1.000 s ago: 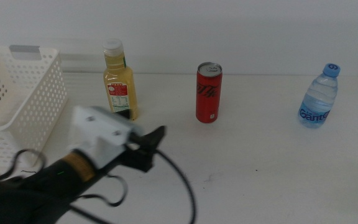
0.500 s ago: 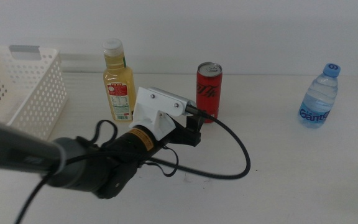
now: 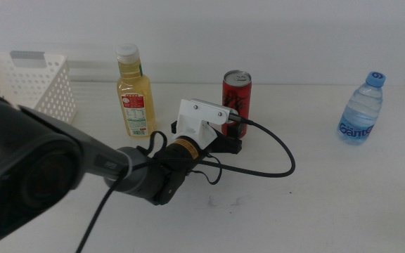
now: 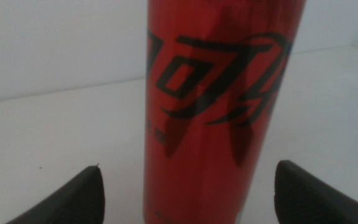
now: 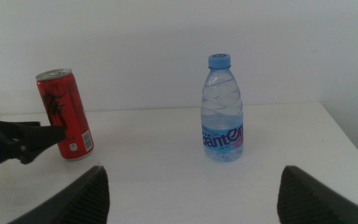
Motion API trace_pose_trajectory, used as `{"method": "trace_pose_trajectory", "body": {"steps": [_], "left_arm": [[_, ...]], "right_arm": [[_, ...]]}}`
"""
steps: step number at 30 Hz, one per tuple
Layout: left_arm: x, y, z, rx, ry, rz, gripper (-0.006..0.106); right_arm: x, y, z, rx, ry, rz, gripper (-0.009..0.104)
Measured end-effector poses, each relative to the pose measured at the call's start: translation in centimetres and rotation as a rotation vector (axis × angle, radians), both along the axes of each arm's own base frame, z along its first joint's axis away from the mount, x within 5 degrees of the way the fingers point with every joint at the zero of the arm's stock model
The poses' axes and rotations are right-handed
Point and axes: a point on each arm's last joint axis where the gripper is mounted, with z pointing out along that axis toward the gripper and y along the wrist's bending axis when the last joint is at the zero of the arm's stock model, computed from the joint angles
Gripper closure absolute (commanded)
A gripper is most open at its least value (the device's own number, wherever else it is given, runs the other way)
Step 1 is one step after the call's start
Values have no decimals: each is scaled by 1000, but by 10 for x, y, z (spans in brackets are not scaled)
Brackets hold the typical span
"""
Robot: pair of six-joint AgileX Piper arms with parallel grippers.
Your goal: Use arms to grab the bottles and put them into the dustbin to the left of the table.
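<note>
The slim red can [image 3: 236,90] stands upright at mid-table. My left gripper [image 3: 234,133] has reached its lower part; in the left wrist view the can [image 4: 216,112] fills the picture between the two open jaws of that gripper [image 4: 191,199], with a gap on each side. The yellow juice bottle [image 3: 133,95] stands left of the can. At the far right stands the clear water bottle [image 3: 361,111]. My right gripper [image 5: 194,199] is open, held back from the water bottle [image 5: 221,112], and is out of the middle view.
The white perforated dustbin [image 3: 37,84] sits at the table's left edge. The left arm's black cable [image 3: 276,165] loops over the table in front of the can. The right wrist view also shows the can [image 5: 65,115] with a left jaw beside it.
The left arm has swung from the front left, near the dustbin, rightward and farther back until its jaws stand at the red can. The bottles have not moved.
</note>
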Motion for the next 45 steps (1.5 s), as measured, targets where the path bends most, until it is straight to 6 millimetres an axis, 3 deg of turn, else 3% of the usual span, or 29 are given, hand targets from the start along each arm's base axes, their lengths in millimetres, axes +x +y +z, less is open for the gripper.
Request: {"method": "trace_pose_trajectory", "body": {"steps": [12, 20, 23, 28, 30, 34, 45], "left_arm": [[32, -22, -15, -21, -46, -12, 7], [40, -31, -21, -2, -64, -49, 9], [41, -31, -24, 7, -54, -52, 23], [40, -34, -21, 36, -59, -86, 69], [36, -33, -15, 74, -37, -107, 84], [21, -23, 2, 154, 44, -115, 100], [-52, 32, 70, 263, 227, -54, 101]], "right_arm": [[0, 0, 0, 0, 0, 0, 4], [0, 0, 0, 0, 0, 0, 4], [0, 0, 0, 0, 0, 0, 4], [0, 0, 0, 0, 0, 0, 4], [0, 0, 0, 0, 0, 0, 4], [0, 0, 0, 0, 0, 0, 4], [0, 0, 0, 0, 0, 0, 4]]}}
